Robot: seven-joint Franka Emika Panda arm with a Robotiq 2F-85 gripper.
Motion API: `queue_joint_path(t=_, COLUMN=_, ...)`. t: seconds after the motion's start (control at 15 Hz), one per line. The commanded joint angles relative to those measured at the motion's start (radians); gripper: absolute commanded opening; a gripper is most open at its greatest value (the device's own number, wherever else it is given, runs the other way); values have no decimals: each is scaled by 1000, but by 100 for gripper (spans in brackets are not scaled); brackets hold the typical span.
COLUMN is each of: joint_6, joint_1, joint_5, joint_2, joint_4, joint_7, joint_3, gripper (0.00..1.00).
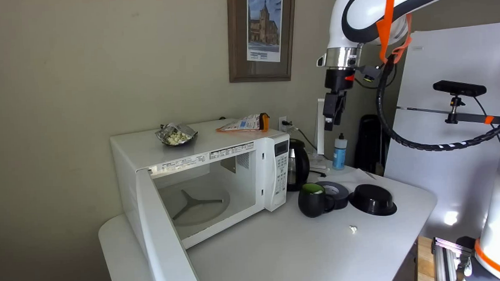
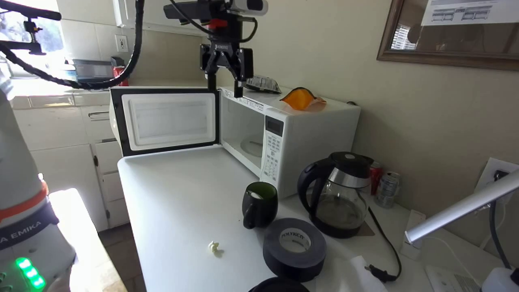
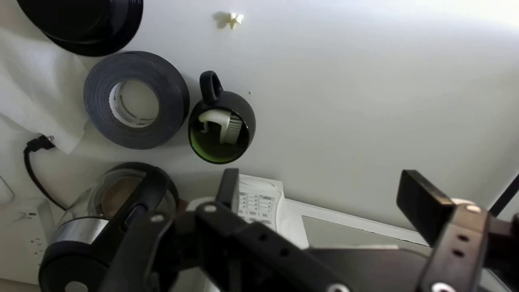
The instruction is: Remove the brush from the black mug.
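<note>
In the wrist view a roll of tape (image 3: 134,65) crowded the left edge of the black mug (image 3: 243,106), though whether they touched I couldn't say. Inside the mug's rim lay the brush (image 3: 224,121), bristles to the right, and beyond that side the white tabletop (image 3: 316,97) ran broad. The gripper (image 3: 322,188) hung well above it, its fingers parted wide.
</note>
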Motion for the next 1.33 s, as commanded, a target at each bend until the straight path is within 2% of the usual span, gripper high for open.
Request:
queue_joint_path(t=0.0, joint_6=29, joint_1=-30, joint_5=-34, joint_2=119, joint_4=17, joint_7=0, joint_3=-17, gripper=100)
queue_joint_path(t=0.07, joint_6=13, joint_1=-34, joint_5=-36, joint_2=149, joint_4=33, joint_7=-20, joint_3=-27, gripper=100)
queue_joint_path(t=0.13, joint_6=18, joint_1=-28, joint_5=-13, joint_2=79, joint_4=2, joint_7=-5, joint_3=-13, gripper=100)
queue_joint_path(t=0.4, joint_6=18, joint_1=-37, joint_5=-16, joint_2=147, joint_4=24, joint_7=-12, joint_3=-20, gripper=100)
queue_joint_path(t=0.67, joint_6=17, joint_1=-24, joint_5=-32, joint_2=193, joint_4=-1, joint_7=-220, joint_3=-59, gripper=100)
queue_joint_path(t=0.93, joint_6=127, joint_1=-51, joint_5=-84, joint_2=227, joint_4=-73, joint_7=-298, joint_3=-84, gripper=100)
queue_joint_path(t=1.27, joint_6=293, joint_1=-82, joint_5=-66, joint_2=286, joint_4=-137, joint_7=-249, joint_3=-99, gripper=100)
